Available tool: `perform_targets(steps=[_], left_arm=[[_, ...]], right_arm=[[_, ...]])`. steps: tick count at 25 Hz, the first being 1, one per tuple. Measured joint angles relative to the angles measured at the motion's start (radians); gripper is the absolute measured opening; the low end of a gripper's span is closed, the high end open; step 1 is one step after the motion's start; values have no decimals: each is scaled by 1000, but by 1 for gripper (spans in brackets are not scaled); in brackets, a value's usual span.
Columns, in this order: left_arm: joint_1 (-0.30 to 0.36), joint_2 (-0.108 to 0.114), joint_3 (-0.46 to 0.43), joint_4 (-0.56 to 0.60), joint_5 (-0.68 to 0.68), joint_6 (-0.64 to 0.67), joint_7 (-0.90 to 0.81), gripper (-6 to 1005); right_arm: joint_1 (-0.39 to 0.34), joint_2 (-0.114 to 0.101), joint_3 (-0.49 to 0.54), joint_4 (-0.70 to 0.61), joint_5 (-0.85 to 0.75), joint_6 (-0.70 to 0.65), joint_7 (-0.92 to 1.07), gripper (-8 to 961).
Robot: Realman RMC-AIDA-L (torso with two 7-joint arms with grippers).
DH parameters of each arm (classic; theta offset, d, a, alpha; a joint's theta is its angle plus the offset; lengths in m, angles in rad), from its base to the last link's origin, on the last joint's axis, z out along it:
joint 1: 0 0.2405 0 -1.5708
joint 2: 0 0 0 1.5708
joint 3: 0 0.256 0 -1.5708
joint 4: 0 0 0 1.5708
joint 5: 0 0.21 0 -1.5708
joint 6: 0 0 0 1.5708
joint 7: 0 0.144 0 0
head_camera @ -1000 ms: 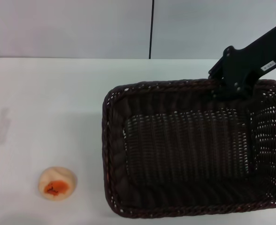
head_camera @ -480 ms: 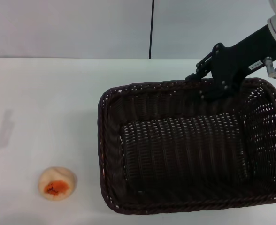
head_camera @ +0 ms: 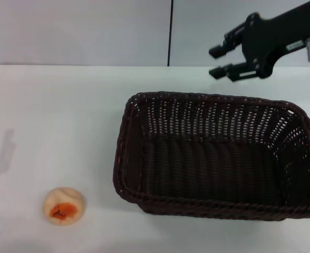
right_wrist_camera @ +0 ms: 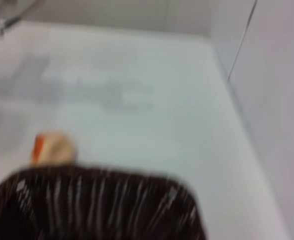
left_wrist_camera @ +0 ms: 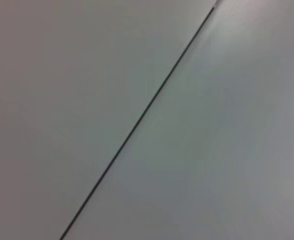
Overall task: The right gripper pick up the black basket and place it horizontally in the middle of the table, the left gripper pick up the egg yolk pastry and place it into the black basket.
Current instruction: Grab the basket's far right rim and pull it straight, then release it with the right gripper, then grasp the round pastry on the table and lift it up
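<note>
- Tabletop [head_camera: 55,121], plain white and flat, carries both task things; taking the large rectangular dark brown-black woven wicker basket [head_camera: 218,158] as landmark, the table runs bare well out to the basket's left.
- The basket sits flat on the table with its long side running across the head view, right of the table's middle; its braided rim is level, its open-weave walls slope inward and nothing lies inside. It looks placed, though whether it counts as centred is a judgement.
- The right gripper [head_camera: 222,61], a black angular arm end with a small white label, hangs above and beyond the basket's far rim, jaws spread apart and grasping nothing, clear of the weave.
- The step in hand, as I judge it, is clearing this arm away: lift it straight off so no finger snags the rim and drags the basket.
- The small round pale beige egg yolk pastry [head_camera: 64,206], orange-red patch with dark specks on top, lies on the table well to the basket's left and nearer the robot, untouched; in the right wrist view it [right_wrist_camera: 52,148] peeks beyond the basket's rim [right_wrist_camera: 97,176].
- It looks soft, so a gentle squeeze from above would suit.
- The left gripper's jaws are open.
</note>
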Motion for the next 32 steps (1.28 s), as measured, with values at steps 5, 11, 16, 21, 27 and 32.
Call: perform_targets(steps=[5, 11, 16, 21, 27, 32], left_arm=[[10, 2, 8, 8, -3, 11, 4, 712], [27, 4, 0, 8, -8, 22, 7, 712], [4, 4, 0, 14, -8, 17, 12, 712], [-15, 3, 2, 16, -9, 11, 21, 711], [-23, 3, 0, 16, -9, 9, 34, 711], [-23, 4, 0, 22, -9, 8, 36, 711]], right_arm=[[-131, 5, 19, -114, 253, 30, -40, 393], [-312, 68, 129, -96, 541, 109, -135, 393], [-393, 89, 206, 158, 859, 167, -327, 393], [-431, 89, 238, 439, 1135, 160, -547, 393], [-405, 86, 239, 609, 1281, 194, -627, 393], [-383, 87, 239, 664, 1348, 202, -679, 393]])
